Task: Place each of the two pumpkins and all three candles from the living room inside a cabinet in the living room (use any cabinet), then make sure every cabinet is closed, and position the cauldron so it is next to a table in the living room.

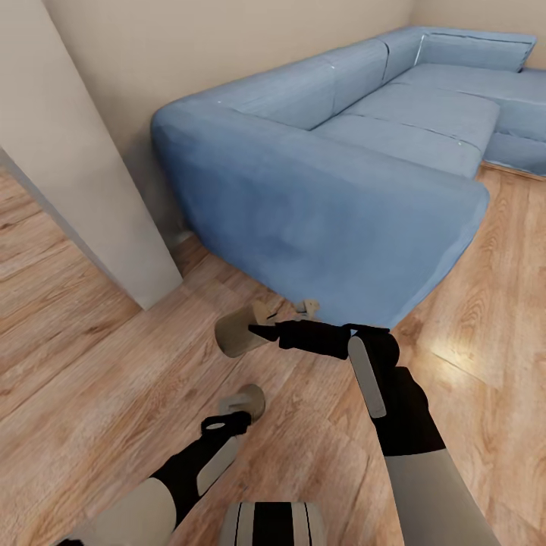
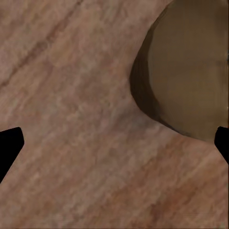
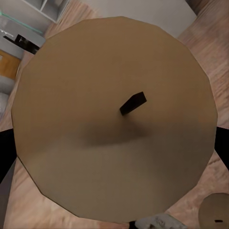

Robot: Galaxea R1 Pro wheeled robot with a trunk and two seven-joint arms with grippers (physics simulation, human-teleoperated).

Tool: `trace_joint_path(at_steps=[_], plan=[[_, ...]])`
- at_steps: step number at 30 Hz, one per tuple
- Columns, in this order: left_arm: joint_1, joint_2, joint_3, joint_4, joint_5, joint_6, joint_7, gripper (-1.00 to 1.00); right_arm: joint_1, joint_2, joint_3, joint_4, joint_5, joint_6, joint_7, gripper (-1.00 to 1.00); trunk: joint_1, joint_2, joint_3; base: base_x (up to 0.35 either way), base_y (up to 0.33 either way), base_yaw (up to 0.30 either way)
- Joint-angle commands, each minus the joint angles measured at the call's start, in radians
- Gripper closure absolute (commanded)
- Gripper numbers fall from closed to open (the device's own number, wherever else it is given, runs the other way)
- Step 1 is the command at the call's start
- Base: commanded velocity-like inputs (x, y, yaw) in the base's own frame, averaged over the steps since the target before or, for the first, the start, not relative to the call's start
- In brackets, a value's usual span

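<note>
**One candle in the right gripper, another waiting on the floor**

The right gripper (image 1: 258, 331) reaches out over the wooden floor (image 1: 91, 364) in front of the blue sofa (image 1: 326, 205), its jaws pinching a tan candle (image 1: 236, 334) that lies on its side in the air. In the right wrist view the candle's round face and dark wick (image 3: 132, 103) take up nearly everything. A second candle (image 1: 246, 398) stands on the floor just ahead of the left gripper (image 1: 227, 421); the left wrist view has it off to one side of the spread jaws, not between them. A further small beige thing shows against the sofa's front edge; what it is I cannot tell.

This looks like the gathering step. Next, the left arm would need to shift sideways to centre on the standing candle, close on it, then both go to a cabinet.
</note>
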Motion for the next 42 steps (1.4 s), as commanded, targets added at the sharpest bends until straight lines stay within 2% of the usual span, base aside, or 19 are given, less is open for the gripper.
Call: trace_joint_path(at_steps=[1, 11, 19, 24, 29, 34, 42], plan=[[-0.001, -0.002, 0.000, -0.008, 0.000, -0.003, -0.004, -1.00, 0.000, 0.000, 0.000, 0.000, -0.001, 0.000, 0.000, 1.00, 0.000, 0.000, 0.000, 0.000, 0.000, 0.000], [-0.004, -0.016, -0.005, -0.070, 0.001, -0.020, -0.013, -1.00, 0.000, 0.000, 0.000, 0.000, -0.001, 0.000, 0.000, 1.00, 0.000, 0.000, 0.000, 0.000, 0.000, 0.000], [-0.007, -0.016, -0.005, -0.072, -0.002, -0.021, -0.014, -1.00, 0.000, 0.001, 0.001, 0.000, -0.001, 0.000, 0.000, 1.00, 0.000, 0.000, 0.000, 0.000, 0.000, 0.000], [-0.007, -0.015, -0.006, -0.074, -0.004, -0.024, -0.013, -1.00, 0.000, 0.000, 0.025, 0.000, 0.001, -0.001, -0.001, 1.00, 0.000, 0.000, 0.000, 0.000, 0.000, 0.000], [-0.007, -0.015, -0.005, -0.074, -0.029, -0.024, -0.013, -1.00, 0.001, 0.000, 0.029, 0.000, 0.002, -0.001, -0.001, 1.00, 0.000, 0.000, 0.000, 0.000, 0.000, 0.000], [-0.007, -0.016, -0.007, -0.076, -0.035, -0.025, -0.014, -1.00, 0.001, 0.000, 0.029, 0.000, 0.002, -0.001, -0.002, 1.00, 0.000, 0.000, 0.000, 0.000, 0.000, 0.000], [-0.007, -0.014, -0.007, -0.073, -0.035, -0.025, -0.100, -1.00, 0.001, 0.001, 0.029, 0.000, 0.002, -0.001, -0.002, 1.00, 0.000, 0.000, 0.000, 0.000, -0.104, 0.000]])
